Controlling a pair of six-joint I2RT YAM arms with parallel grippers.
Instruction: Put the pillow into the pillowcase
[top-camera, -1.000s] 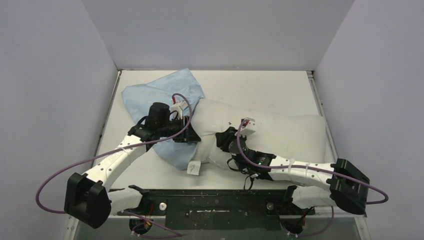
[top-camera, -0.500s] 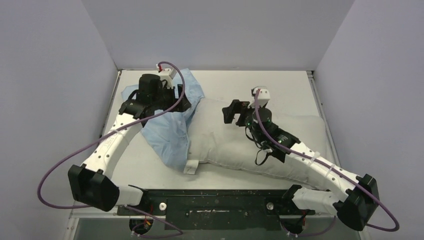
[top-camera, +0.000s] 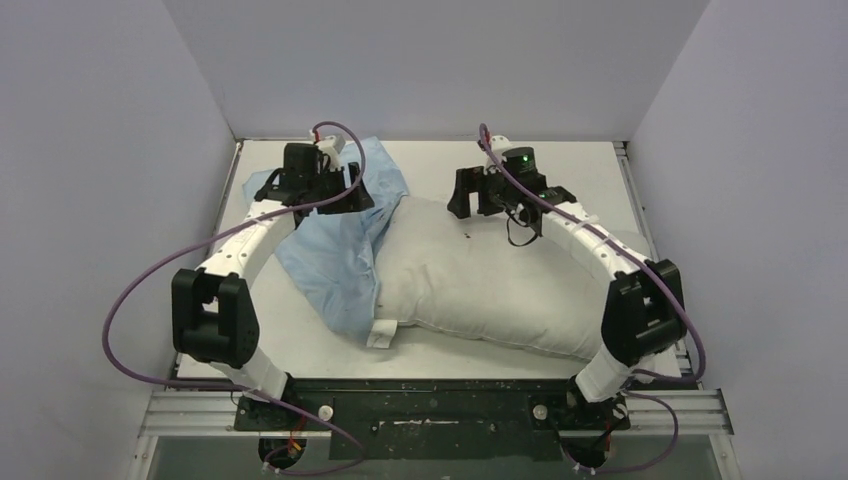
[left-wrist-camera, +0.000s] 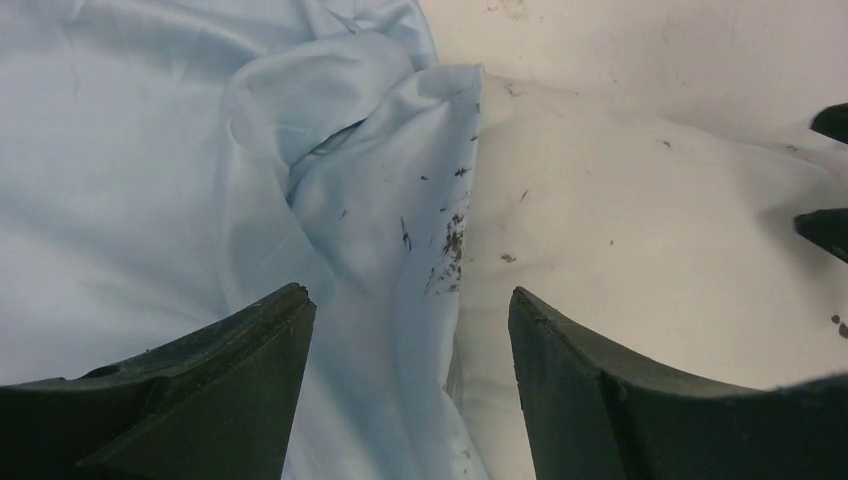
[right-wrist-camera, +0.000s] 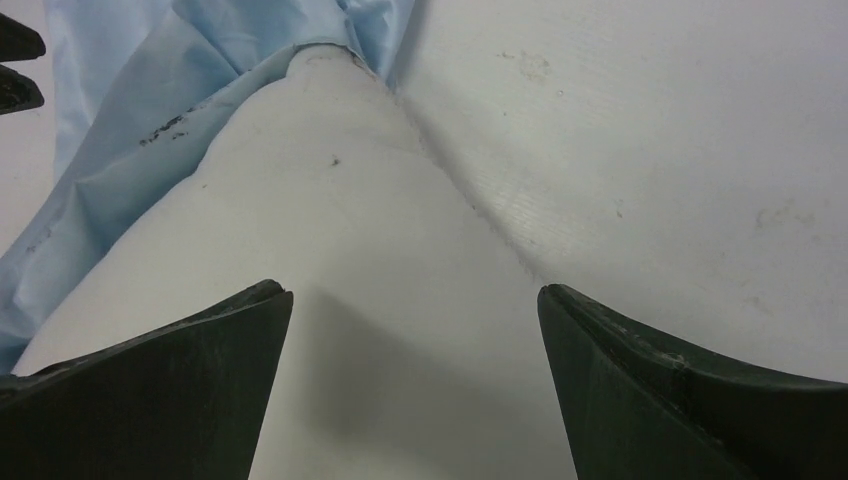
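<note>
Left wrist view: left gripper (left-wrist-camera: 405, 292) jaws spread, nothing between them, hovering over hem where thin wrinkled light-blue fabric pillowcase (left-wrist-camera: 150, 150) overlaps plump off-white speckled pillow (left-wrist-camera: 640, 230). Dark smudges on hem. Right gripper (right-wrist-camera: 412, 290) wide open, empty, above pillow's far edge. Pillow's left end under pillowcase cloth; rest bare, lying across white table (right-wrist-camera: 650, 120) toward right. Small white tag (top-camera: 381, 335) at near seam.

The pillow (top-camera: 490, 290) and pillowcase (top-camera: 335, 260) cover the middle and upper left of the table (top-camera: 585, 165). Bare tabletop lies open along the upper right and at lower left. The left arm (top-camera: 235, 255) and right arm (top-camera: 600, 245) arch over either side, with the walls (top-camera: 100, 200) close beyond them.
</note>
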